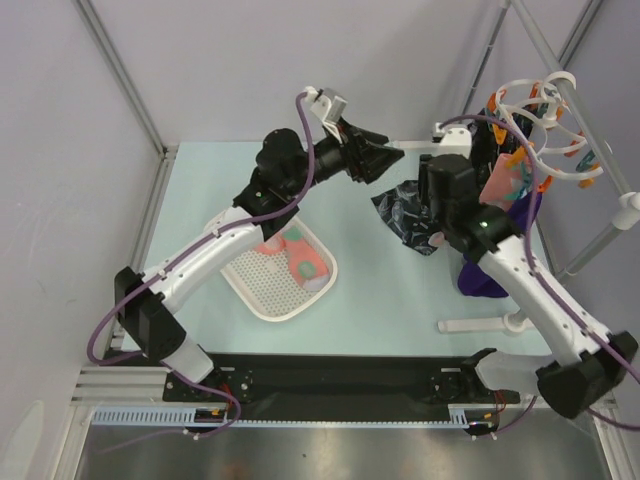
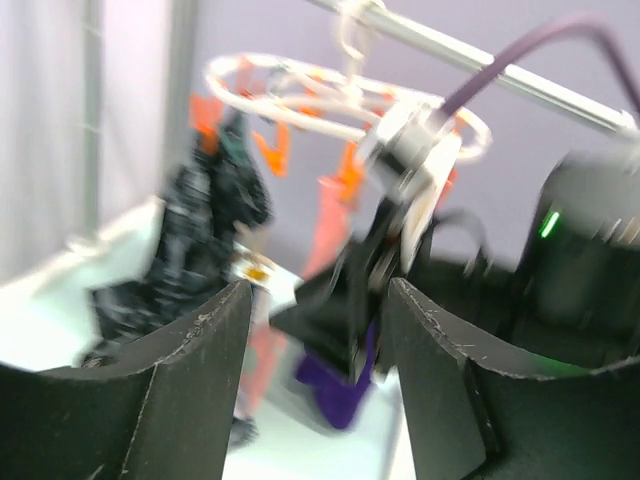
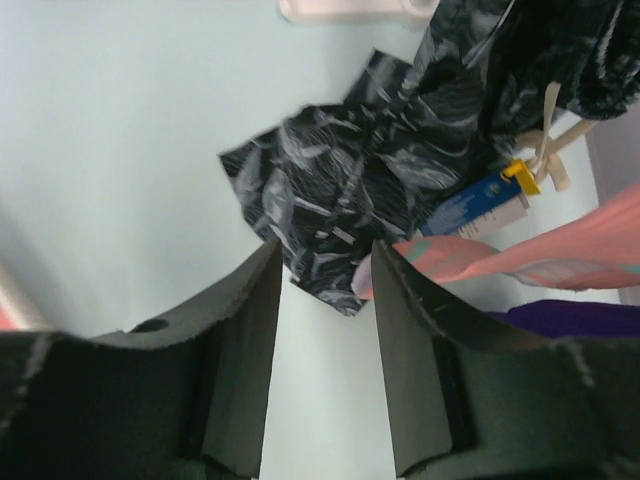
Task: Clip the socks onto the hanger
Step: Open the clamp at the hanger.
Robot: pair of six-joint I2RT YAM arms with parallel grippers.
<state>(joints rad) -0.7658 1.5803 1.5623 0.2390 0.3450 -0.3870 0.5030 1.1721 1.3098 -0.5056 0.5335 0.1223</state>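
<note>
Socks look soft, light and floppy. They'll droop and fold, there's no breakage risk, and the knit shouldn't slip in the pads. I'd pinch near the cuff and leave the edge free for a peg.

Right gripper (image 3: pixel 326 250): jaws apart by a narrow gap, nothing between them. Just past its right fingertip is the end of one pink sock (image 3: pixel 540 250), hanging down. Can't tell if it touches the finger. Beyond the tips is a navy patterned cloth (image 3: pixel 340 180), and a purple garment (image 1: pixel 485 275) hangs under the sock.

Left gripper (image 2: pixel 318 290): jaws wide, empty, pointed at the hanger (image 1: pixel 545 125), which sits above and beyond both grippers.

Well behind and below the left gripper is a white tray (image 1: pixel 265 282) with the remaining socks (image 1: pixel 298 260).

Count: one hanger, one sock hung, probably two in the tray (they overlap, not sure), one tray, one cloth, one garment.
</note>
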